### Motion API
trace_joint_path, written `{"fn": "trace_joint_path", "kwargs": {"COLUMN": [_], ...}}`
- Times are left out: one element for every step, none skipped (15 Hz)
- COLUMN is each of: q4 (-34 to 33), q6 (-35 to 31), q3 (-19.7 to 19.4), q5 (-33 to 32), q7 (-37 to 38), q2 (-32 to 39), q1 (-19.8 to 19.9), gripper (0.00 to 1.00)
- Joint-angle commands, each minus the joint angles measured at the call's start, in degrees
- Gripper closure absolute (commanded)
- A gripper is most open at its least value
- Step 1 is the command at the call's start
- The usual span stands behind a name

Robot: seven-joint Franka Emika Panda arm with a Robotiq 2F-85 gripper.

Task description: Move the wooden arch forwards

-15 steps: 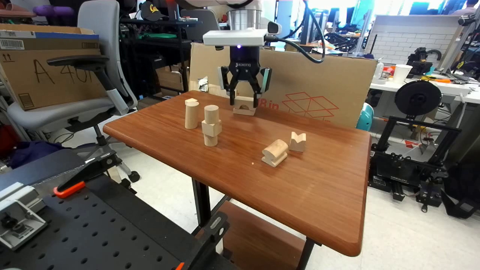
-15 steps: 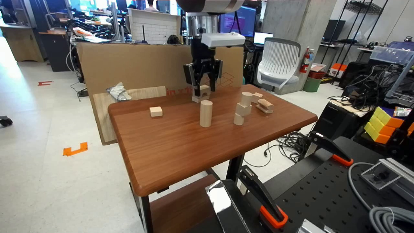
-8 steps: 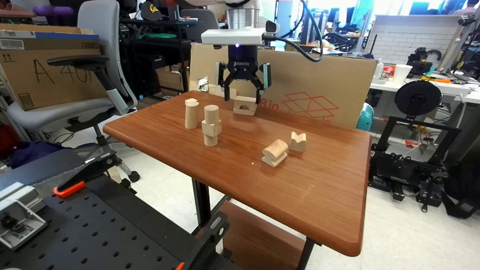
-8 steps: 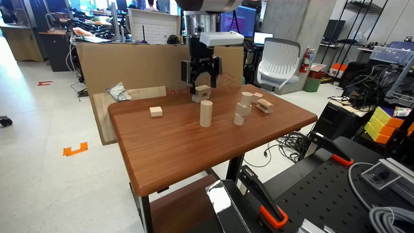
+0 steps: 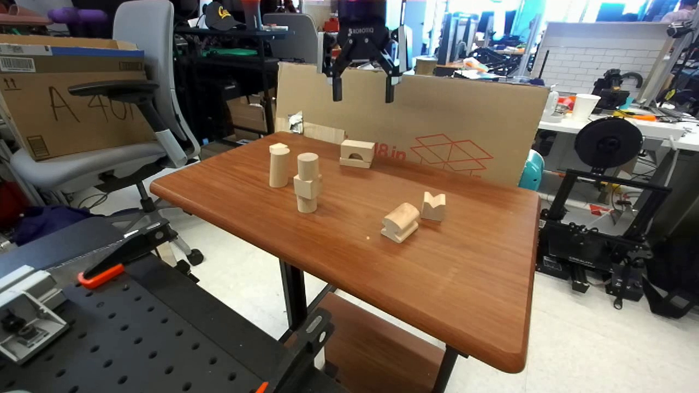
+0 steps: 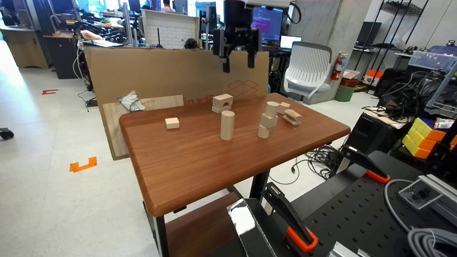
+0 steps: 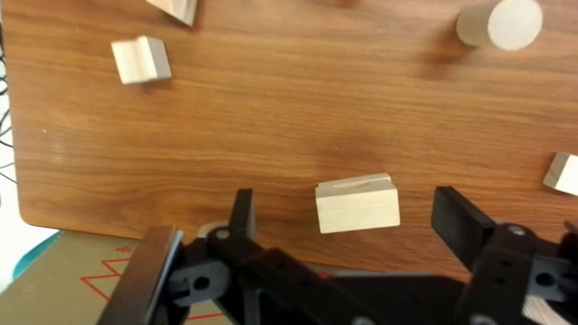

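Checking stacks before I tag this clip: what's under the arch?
A flat block, resting on the table. Its top is covered where the arch sits.

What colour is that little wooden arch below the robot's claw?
The wooden arch is a pale, light tan; it shows best in the wrist view.

Premises: robotics lab. In an exterior view: robot gripper (image 5: 363,99) at twelve o'clock, perforated bench (image 5: 136,321) at eight, 3D printer (image 5: 584,254) at three. Background equipment (image 5: 497,60) toward two: blurred, seemingly electronic.
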State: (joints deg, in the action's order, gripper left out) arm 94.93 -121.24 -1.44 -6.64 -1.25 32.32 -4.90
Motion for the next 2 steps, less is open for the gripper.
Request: {"fn": "trace_joint_path", "kwargs": {"q4": [0.97, 1.93], "q6": [1.26, 1.42], "q3": [0.57, 0.53], "q5": [-0.40, -0.39], "q7": [0.33, 0.39], "q2": [-1.72, -2.84], "q1": [0.84, 0.98], "gripper": [0.00, 0.00]}}
